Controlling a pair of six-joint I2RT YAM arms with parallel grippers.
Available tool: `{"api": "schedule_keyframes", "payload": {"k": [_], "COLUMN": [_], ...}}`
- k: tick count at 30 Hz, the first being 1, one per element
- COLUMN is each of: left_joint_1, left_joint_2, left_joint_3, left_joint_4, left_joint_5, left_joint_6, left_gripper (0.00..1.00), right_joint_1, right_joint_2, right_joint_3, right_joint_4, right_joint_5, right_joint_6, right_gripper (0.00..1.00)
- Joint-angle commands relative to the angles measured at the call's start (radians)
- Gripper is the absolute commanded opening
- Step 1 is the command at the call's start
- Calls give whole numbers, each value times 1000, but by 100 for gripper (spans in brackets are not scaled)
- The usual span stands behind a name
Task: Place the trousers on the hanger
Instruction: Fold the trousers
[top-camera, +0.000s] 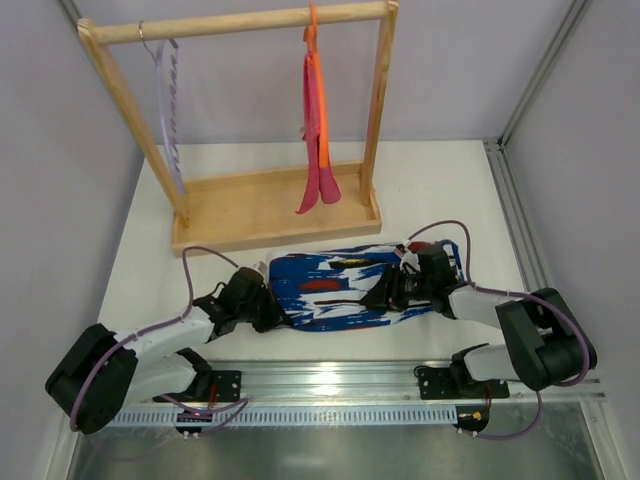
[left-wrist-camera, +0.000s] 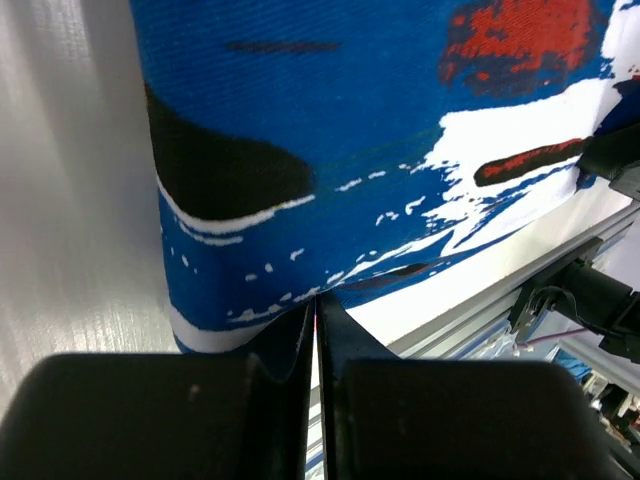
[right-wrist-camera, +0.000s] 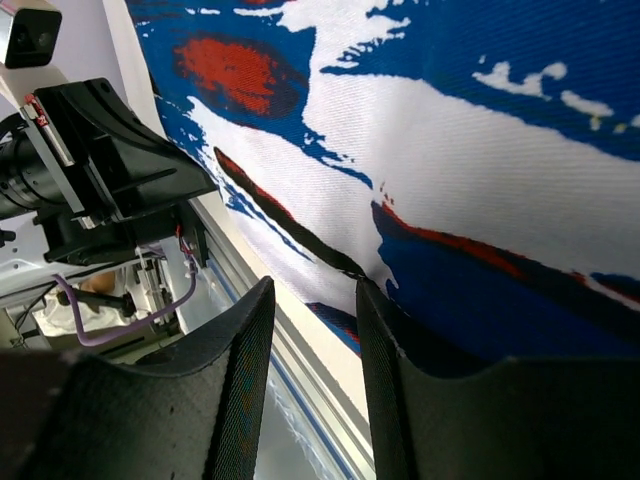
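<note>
Top external view: the trousers (top-camera: 335, 290) lie folded into a long band on the surface (top-camera: 450, 190), just in front of the wooden rack (top-camera: 240, 25). The hanger (top-camera: 170, 110) hangs by its hook at the left end of the rail, bare and well apart from the garment. An orange hanger (top-camera: 315, 90) carrying a pink cloth (top-camera: 318, 170) hangs further right. The left tool (top-camera: 272, 310) sits at the left end of the band and the right tool (top-camera: 385, 288) reaches over the right half, its fingers near the middle. Neither end is lifted, so nothing has gone onto the hanger yet.

Left wrist view: the two fingers (left-wrist-camera: 250, 400) are pressed together with only a hairline between them. Their tips meet right at the near hem, and the cloth seems drawn into them, so I judge this a pinch on the trousers.

Right wrist view: the jaws stand partly apart, with the rail showing through the gap. The printed cloth lies just beyond the tips, and nothing shows between them.

By my reckoning only one end is gripped. Gripping the other end, lifting, carrying to the rack and draping over the hanger are all left to do.
</note>
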Motion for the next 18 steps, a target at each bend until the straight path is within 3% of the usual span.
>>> {"api": "schedule_keyframes", "payload": {"k": [1,4,10,13,18], "left_joint_1": [-3,-11,-12,-9,45], "left_joint_2": [-51,-143,-287,-225,-1], "left_joint_3": [-26,-18,133,239,315], "left_joint_4": [-73,-136,-236,-239,-181], "left_joint_5": [-116,-117,-183,-222,-260], "left_joint_6": [-12,-21,20,66,82], "left_gripper": [1,1,18,19,11], "right_joint_1": [4,3,-68,-248,-407], "right_joint_2": [-37,-153,-329,-277,-132], "right_joint_3": [-12,34,228,210,82], "right_joint_4": [16,-154,-438,-387,-245], "right_joint_5": [26,93,195,66,-21], "right_joint_6": [-20,-46,-164,-192,-215], "right_gripper": [42,42,42,42,43]}}
